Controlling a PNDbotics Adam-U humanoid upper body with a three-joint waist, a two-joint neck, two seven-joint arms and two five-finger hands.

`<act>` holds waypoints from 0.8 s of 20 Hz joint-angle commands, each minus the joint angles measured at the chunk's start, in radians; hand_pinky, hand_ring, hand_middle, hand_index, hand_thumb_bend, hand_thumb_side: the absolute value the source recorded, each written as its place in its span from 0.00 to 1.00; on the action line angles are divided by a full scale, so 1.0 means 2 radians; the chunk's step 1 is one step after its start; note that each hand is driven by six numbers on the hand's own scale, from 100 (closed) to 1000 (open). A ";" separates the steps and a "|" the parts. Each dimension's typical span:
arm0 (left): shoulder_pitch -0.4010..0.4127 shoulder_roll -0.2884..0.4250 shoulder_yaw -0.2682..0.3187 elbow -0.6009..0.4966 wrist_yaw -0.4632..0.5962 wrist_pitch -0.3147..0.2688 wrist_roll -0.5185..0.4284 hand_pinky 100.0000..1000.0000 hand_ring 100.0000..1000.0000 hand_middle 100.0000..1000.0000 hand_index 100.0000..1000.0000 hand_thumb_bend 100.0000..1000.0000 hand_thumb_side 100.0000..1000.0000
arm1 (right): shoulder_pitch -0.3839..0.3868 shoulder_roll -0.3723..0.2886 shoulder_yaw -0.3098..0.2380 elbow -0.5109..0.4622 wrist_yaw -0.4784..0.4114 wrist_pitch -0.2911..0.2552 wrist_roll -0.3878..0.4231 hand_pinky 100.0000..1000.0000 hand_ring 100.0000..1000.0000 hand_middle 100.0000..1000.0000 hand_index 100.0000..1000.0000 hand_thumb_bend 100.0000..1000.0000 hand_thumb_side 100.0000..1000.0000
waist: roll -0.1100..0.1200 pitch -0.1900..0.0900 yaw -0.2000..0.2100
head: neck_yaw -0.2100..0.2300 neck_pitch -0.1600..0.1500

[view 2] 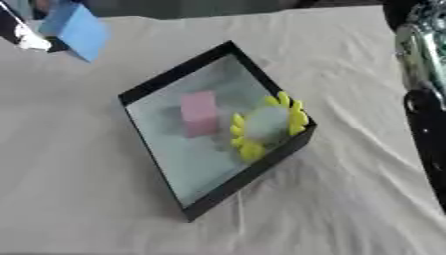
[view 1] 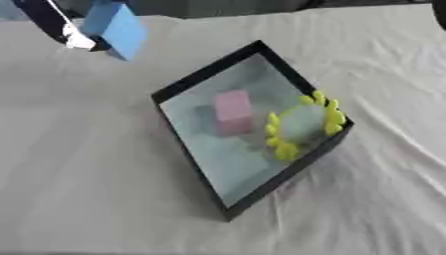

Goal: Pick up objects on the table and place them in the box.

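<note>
In the left eye view we saw a shallow black-walled box [view 1: 193,78] with a pale floor lying askew on the tabletop [view 1: 78,189], which was covered in a wrinkled light grey cloth. Inside the box a pink rectangular block [view 1: 233,111] sat near the middle, and just beside it, against the nearer right wall, lay a yellow ring with rounded petal-like bumps [view 1: 280,144] (what it is exactly we could not make out). At the upper left, well apart from the box, a blue rectangular block [view 1: 118,29] hung tilted above the cloth, and the robot's dark left hand [view 1: 61,27] was against its left side; we could not tell how its fingers were set round the block.

In the right eye view the same layout appeared. Along the right edge we saw part of the robot's right arm [view 2: 427,99], black with a silver section; its hand did not show.
</note>
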 commanded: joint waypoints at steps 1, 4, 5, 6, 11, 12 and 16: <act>-0.023 -0.012 -0.010 -0.014 0.006 -0.051 -0.053 0.68 0.57 0.44 0.60 0.01 0.00 | -0.009 0.004 -0.002 0.015 0.022 -0.012 0.016 0.90 0.74 0.61 0.85 0.00 0.23 | 0.002 -0.016 0.002 | -0.004 -0.001; -0.040 -0.034 -0.024 -0.016 0.008 -0.052 -0.053 0.68 0.57 0.44 0.60 0.02 0.00 | -0.010 0.010 -0.007 0.031 0.035 -0.025 0.027 0.90 0.74 0.61 0.85 0.00 0.24 | 0.003 -0.020 0.002 | -0.006 -0.001; -0.044 -0.041 -0.027 -0.015 0.008 -0.053 -0.053 0.68 0.57 0.44 0.60 0.02 0.00 | -0.011 0.011 -0.008 0.035 0.038 -0.026 0.027 0.90 0.74 0.61 0.85 0.00 0.24 | 0.003 -0.021 0.002 | -0.007 -0.001; -0.048 -0.048 -0.030 -0.015 0.008 -0.053 -0.053 0.68 0.57 0.44 0.60 0.01 0.00 | -0.011 0.012 -0.009 0.038 0.041 -0.027 0.026 0.90 0.74 0.61 0.85 0.00 0.25 | 0.004 -0.022 0.002 | -0.009 -0.001; -0.066 -0.088 -0.045 -0.016 0.013 -0.054 -0.053 0.68 0.56 0.44 0.60 0.00 0.00 | -0.009 0.014 -0.013 0.046 0.046 -0.027 0.020 0.90 0.74 0.61 0.85 0.00 0.25 | 0.005 -0.025 0.006 | -0.017 -0.001; -0.069 -0.097 -0.049 -0.017 0.013 -0.054 -0.053 0.67 0.56 0.44 0.60 0.00 0.00 | -0.009 0.014 -0.014 0.047 0.047 -0.027 0.018 0.90 0.74 0.60 0.85 0.00 0.25 | 0.005 -0.025 0.007 | -0.018 -0.001; -0.078 -0.128 -0.062 -0.019 0.009 -0.056 -0.053 0.67 0.56 0.44 0.60 0.01 0.00 | -0.007 0.012 -0.018 0.050 0.048 -0.026 0.012 0.90 0.73 0.60 0.84 0.00 0.26 | 0.007 -0.028 0.014 | -0.025 -0.001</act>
